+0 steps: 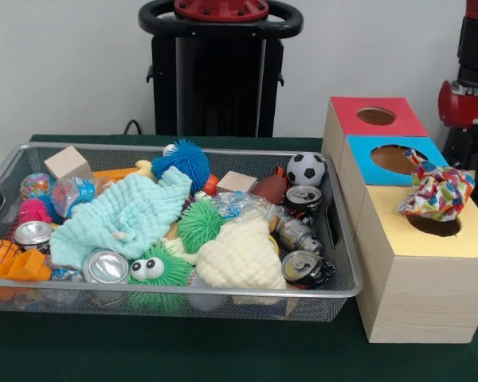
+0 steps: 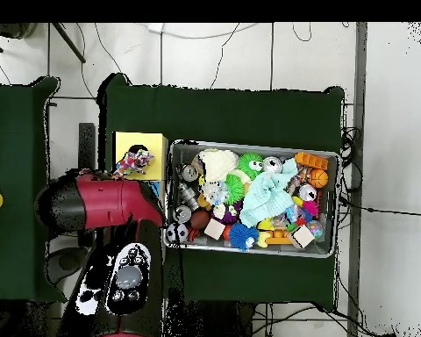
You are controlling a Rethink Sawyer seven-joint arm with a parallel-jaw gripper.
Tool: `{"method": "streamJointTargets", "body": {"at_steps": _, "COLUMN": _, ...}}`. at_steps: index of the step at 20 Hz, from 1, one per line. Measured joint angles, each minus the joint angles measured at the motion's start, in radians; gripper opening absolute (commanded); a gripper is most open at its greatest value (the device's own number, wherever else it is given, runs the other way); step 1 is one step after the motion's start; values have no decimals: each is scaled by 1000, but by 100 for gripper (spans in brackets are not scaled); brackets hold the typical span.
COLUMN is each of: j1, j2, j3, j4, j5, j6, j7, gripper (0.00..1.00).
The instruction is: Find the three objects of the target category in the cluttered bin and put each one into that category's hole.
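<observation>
Counter (image 1: 223, 354), left to right: the wire-mesh bin (image 1: 183, 292) sits heaped with toys, cans and cloths, and beside its right end stand three wooden boxes with a hole in each lid.

A mint cloth (image 1: 131, 215) sprawls across the left half of the bin. It is draped over other toys, with a silver can (image 1: 107, 267) and a green fuzzy ball with eyes (image 1: 155, 270) at its front edge. A pinch on that cloth could lift or drag these neighbours, or catch only a thin fold that slips free.

A cream knitted cloth (image 1: 239, 256) lies at centre front, touching a dented can (image 1: 304, 267) on its right. The same snagging risk applies there.

Over the yellow box (image 1: 430, 263), a patterned cloth (image 1: 436, 191) hangs from the gripper above the hole, part of which still shows open. It seems not to have dropped through. If let go there, it may slide off the lid or block the next cloth sent that way.

The red arm (image 1: 462, 103) stands at the far right. In the overhead view it covers the other boxes, and the end effector is hidden beneath it. Whether it is spread or pressed together cannot be told.
</observation>
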Motion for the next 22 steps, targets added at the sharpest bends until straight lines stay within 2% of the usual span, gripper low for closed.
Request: {"method": "streamJointTargets", "body": {"at_steps": 22, "j1": 0, "j2": 11, "j3": 0, "j4": 0, "j5": 0, "j6": 0, "j7": 0, "gripper": 0}}
